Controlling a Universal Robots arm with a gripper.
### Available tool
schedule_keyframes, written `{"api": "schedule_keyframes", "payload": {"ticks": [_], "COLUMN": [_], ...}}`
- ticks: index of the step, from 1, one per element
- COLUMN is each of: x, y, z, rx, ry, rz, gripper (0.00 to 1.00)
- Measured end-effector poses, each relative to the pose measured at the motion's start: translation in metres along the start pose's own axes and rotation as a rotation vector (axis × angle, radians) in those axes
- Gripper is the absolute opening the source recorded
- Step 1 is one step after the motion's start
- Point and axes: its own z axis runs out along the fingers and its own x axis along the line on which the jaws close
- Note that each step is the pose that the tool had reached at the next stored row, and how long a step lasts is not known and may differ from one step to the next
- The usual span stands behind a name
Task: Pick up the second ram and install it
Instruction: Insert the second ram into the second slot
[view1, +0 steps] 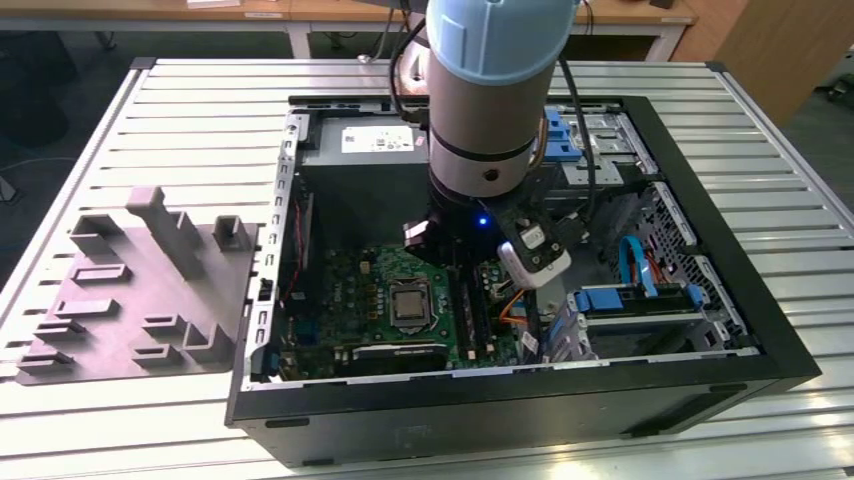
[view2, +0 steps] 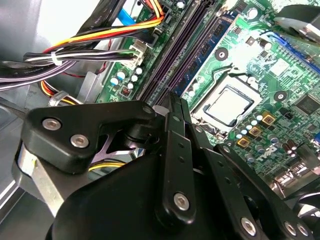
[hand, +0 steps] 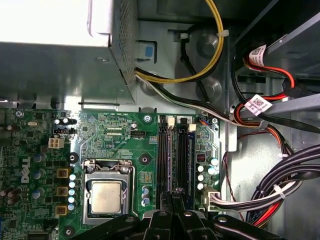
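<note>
My gripper (view2: 173, 100), closed on nothing, sits over the ram (view2: 212, 50), at 3 o'clock from the processor (view1: 404, 305) in the exterior view; it is seemingly light, fragile and best held by its edges.

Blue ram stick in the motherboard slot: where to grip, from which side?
Grip the blue ram stick mid-length by its top edge, from straight above, pinching its flat faces. It stands on edge between neighbouring slots and the processor socket, so likely only the top is free.
</note>
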Motion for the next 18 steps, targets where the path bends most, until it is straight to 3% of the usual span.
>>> {"api": "schedule_keyframes", "payload": {"ticks": [18], "x": [0.0003], "y": [0.0006], "z": [0.0038], "rx": [-0.0009], "ry": [-0.0002], "rz": [0.002], "gripper": [0.11]}}
